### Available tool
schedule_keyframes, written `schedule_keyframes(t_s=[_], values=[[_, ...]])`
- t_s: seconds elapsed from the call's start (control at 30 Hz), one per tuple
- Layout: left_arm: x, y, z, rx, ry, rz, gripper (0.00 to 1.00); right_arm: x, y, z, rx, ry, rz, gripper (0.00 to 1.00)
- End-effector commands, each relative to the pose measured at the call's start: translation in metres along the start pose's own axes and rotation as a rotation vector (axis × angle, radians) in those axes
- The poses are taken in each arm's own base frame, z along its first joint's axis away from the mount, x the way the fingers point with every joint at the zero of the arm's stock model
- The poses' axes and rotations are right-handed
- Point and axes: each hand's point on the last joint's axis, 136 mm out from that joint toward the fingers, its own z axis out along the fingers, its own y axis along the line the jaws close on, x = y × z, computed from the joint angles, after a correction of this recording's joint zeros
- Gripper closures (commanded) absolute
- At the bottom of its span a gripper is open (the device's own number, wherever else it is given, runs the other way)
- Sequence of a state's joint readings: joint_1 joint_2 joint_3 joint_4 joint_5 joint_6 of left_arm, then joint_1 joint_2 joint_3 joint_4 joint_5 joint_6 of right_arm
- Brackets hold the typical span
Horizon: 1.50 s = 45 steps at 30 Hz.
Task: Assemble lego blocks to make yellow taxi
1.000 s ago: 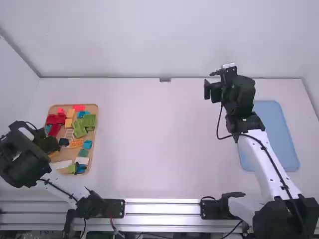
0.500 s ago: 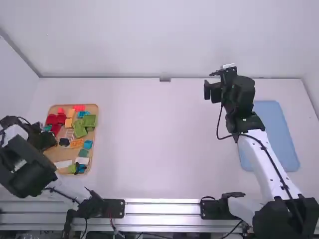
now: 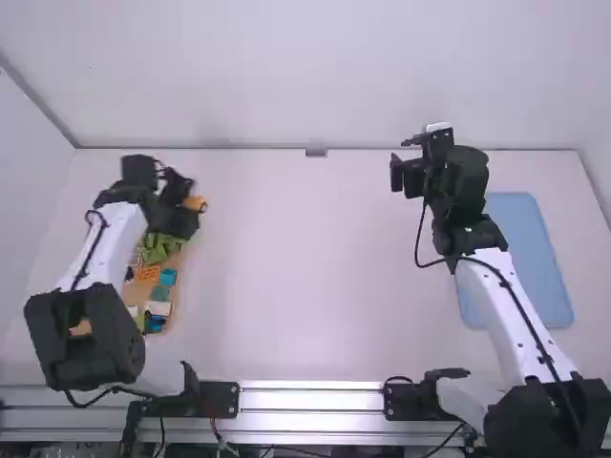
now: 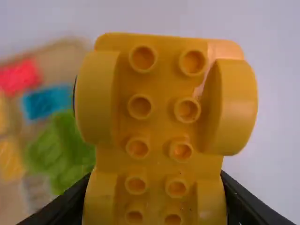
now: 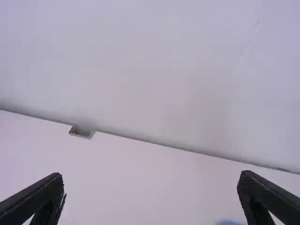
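White tabletop (image 3: 315, 277) spreads beneath my left gripper (image 4: 155, 175), clamped on a yellow plastic car base (image 4: 159, 129), studded and wheel-arched, near the far end of the tan rectangular tray (image 4: 65, 58). I'd expect it light, stiff, a little slick, best pinched by its sides, off the studs; my right gripper (image 5: 150, 175) is parted and empty.

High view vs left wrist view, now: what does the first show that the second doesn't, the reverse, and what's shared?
High view: right gripper, blue mat, white block.
Left wrist view: red block, blue block, rows of round studs on the held piece.
Both: yellow block in left gripper, green blocks, tray.
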<state>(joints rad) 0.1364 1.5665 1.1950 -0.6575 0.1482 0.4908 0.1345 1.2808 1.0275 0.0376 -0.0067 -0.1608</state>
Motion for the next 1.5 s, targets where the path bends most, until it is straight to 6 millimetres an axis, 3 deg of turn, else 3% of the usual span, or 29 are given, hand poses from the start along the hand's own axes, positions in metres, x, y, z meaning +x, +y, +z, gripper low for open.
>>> schedule_keyframes(t_s=[0.0,0.03,0.13,0.17,0.27,0.3,0.37,0.6,1.0,1.2,1.47], values=[[-0.017,-0.045,0.016,0.061,0.009,0.222,0.74,-0.017,-0.001,-0.001,0.001,-0.033,0.004,0.02],[-0.021,-0.054,0.019,0.065,0.009,0.255,0.75,-0.017,-0.001,-0.001,0.001,-0.033,0.004,0.02],[-0.039,-0.107,0.038,0.081,0.032,0.414,0.79,-0.017,-0.001,-0.001,0.001,-0.032,0.005,0.02],[-0.040,-0.114,0.041,0.090,0.040,0.436,0.80,-0.017,-0.001,-0.001,0.001,-0.032,0.005,0.02],[-0.040,-0.162,0.063,0.175,0.091,0.645,0.83,-0.014,0.000,-0.001,-0.001,-0.019,0.004,0.02],[-0.040,-0.162,0.063,0.175,0.091,0.645,0.83,-0.014,0.000,-0.001,-0.001,-0.019,0.004,0.02],[-0.030,-0.196,0.080,0.233,0.128,0.826,0.86,-0.011,0.000,-0.001,-0.001,-0.011,0.005,0.02],[-0.013,-0.246,0.102,0.290,0.152,0.995,0.86,-0.012,0.000,-0.001,-0.001,-0.014,0.005,0.02],[0.001,-0.283,0.107,0.425,0.135,1.009,0.86,-0.012,0.000,-0.001,-0.001,-0.014,0.005,0.02],[0.009,-0.286,0.107,0.453,0.145,0.997,0.80,-0.012,0.000,-0.001,-0.001,-0.014,0.005,0.02],[0.018,-0.285,0.114,0.448,0.148,0.998,0.58,-0.012,0.000,-0.001,-0.002,-0.013,0.005,0.02]])
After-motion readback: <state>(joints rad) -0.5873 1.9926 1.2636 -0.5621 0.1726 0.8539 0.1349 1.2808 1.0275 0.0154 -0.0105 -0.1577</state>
